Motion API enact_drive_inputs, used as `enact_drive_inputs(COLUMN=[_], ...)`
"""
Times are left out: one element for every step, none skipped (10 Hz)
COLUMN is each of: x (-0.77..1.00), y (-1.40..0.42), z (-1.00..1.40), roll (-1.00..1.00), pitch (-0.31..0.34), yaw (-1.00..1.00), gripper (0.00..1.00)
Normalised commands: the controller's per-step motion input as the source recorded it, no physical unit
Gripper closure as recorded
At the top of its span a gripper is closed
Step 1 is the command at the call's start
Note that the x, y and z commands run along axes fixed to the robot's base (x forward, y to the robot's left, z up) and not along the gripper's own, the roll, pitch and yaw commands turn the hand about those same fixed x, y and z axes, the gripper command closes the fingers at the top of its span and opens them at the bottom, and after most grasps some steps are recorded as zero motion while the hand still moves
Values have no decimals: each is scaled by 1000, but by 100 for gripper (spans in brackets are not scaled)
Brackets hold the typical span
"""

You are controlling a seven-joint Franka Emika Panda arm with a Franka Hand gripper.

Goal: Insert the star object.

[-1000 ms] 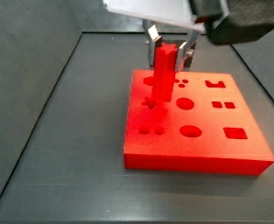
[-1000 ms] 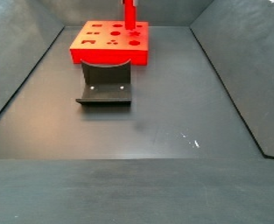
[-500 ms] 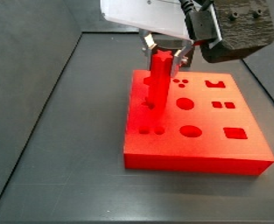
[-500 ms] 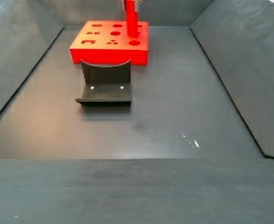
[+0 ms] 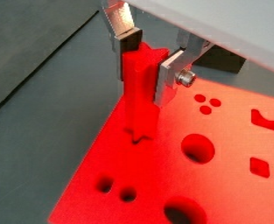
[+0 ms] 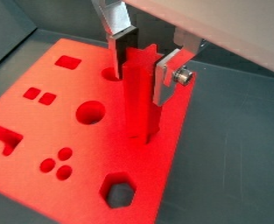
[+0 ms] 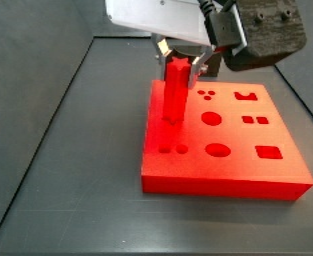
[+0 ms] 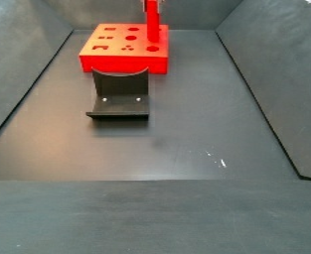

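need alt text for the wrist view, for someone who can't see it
In a wrist view, the gripper holds the star object, a slim red peg, upright between its silver fingers, its lower end at a star-shaped hole in the red block. Round and other shaped holes lie nearby.

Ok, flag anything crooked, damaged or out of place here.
Nothing stands out. The tool holds the star object upright, its lower end at the red block. The fixture stands beside the block, undisturbed.
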Motion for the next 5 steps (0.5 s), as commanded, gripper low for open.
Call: enact_drive_inputs(x=[-49,0,211,54,0], y=[-129,-83,0,0,0], z=[-54,-77,-209,-134,-34], roll=[-44,-24,-11,-4,0], pitch=[-36,-31,-74,-51,0], yaw=[0,0,0,0,0], gripper=[100,100,100,100,100])
